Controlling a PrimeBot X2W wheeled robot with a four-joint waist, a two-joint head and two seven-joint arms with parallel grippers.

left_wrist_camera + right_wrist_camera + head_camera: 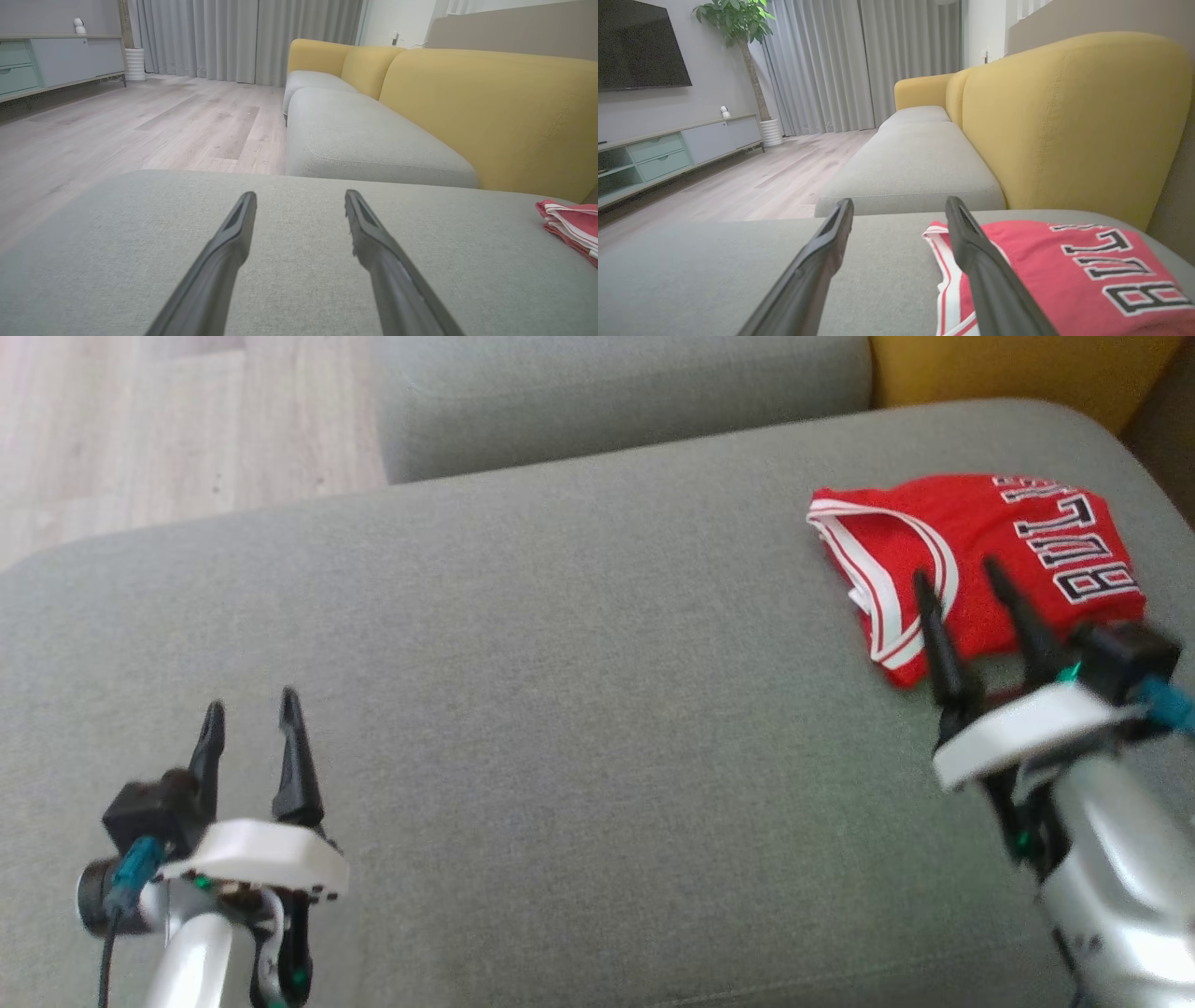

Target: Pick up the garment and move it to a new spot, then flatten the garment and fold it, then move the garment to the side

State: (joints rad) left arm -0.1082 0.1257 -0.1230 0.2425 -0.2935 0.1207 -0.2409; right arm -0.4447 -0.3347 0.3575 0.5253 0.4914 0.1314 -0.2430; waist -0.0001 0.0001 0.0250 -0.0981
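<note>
Looking from the head: red garment (990,523) at right of grey cushion (560,644), right gripper (957,569) over its near edge, gaping, empty; left gripper (252,700) well apart, likewise. Left wrist: garment (572,221) at right edge. Right wrist: garment (1064,261) under one finger.

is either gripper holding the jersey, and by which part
Nothing is held: the right gripper has open jaws by the jersey; the left gripper is open too.
</note>
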